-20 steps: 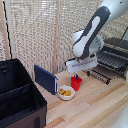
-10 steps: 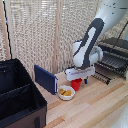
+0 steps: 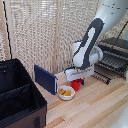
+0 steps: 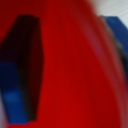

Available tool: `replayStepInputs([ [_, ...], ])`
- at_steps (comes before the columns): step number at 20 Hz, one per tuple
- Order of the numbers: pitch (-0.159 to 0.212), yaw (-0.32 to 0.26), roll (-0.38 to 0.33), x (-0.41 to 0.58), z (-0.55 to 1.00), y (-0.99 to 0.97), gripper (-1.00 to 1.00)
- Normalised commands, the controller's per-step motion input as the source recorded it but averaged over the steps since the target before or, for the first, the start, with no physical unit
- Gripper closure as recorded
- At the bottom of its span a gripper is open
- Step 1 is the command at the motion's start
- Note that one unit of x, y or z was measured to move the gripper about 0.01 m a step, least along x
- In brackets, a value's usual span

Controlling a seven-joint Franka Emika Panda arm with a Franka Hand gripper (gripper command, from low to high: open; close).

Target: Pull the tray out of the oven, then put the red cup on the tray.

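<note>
The tool [image 3: 76,80] is sitting low over the red cup [image 3: 77,85]; whether it is gripping cannot be told, since the wrist view is filling with blurred red. The cup is standing on the table [image 3: 95,105], just beside the white bowl [image 3: 65,92] and near the blue slab [image 3: 45,78]. The tray [image 3: 111,64] is jutting from the oven [image 3: 116,51] on the exterior view's right.

Red cup [image 3: 76,85] upright on counter [image 3: 95,105], beside white bowl. Wire tray [image 3: 111,64] drawn out from oven [image 3: 117,50] at exterior view's right, lying flat.
</note>
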Motion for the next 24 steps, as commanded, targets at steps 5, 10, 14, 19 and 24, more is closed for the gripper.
replayStepInputs([
  [5, -0.069, -0.107, 0.002, 0.210, 0.48, 0.01, 1.00],
  [10, -0.091, -0.180, -0.022, 0.294, 0.68, 0.07, 1.00],
  [14, -0.066, -0.198, -0.104, 0.335, 0.66, 0.21, 1.00],
  [19, -0.051, -0.165, -0.116, 0.443, 0.69, 0.18, 1.00],
  [24, -0.019, -0.211, -0.159, 0.409, 0.58, 0.03, 1.00],
])
